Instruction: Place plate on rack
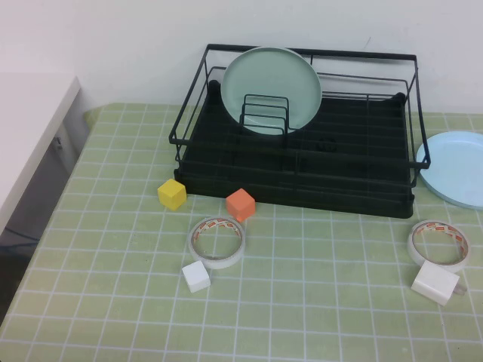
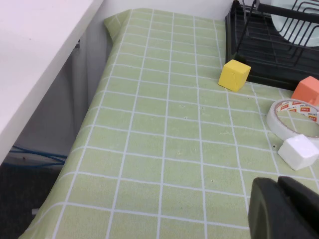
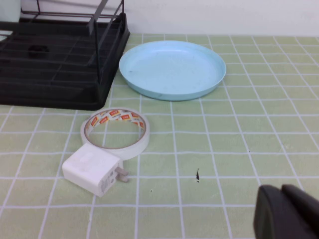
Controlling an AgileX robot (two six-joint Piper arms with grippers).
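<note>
While the sky-blue one hasn't made it to the rack yet, here's how things sit:

plate [image 1: 455,168]: flat on the table [image 1: 317,302], just past the rack's right end, partly cut off at the edge of the high view; the right wrist view shows all of it, with nothing on it.
rack [image 1: 302,162]: big black wire one at the back of the table, with a pale green plate [image 1: 272,89] leaning upright against its divider loops.
left gripper [image 2: 286,211]: only a dark bit of it pokes into the left wrist view, low over the table near a white cube [image 2: 298,152]; honestly cannot tell how its fingers stand.
right gripper [image 3: 286,214]: same deal, a dark lump over the table on the near side of the right tape roll [image 3: 115,132] and white charger [image 3: 92,169]; cannot tell either.
other stuff: yellow cube [image 1: 171,194] and orange cube [image 1: 240,204] just in front of the rack, another tape roll [image 1: 216,241] nearer the robot.
</note>
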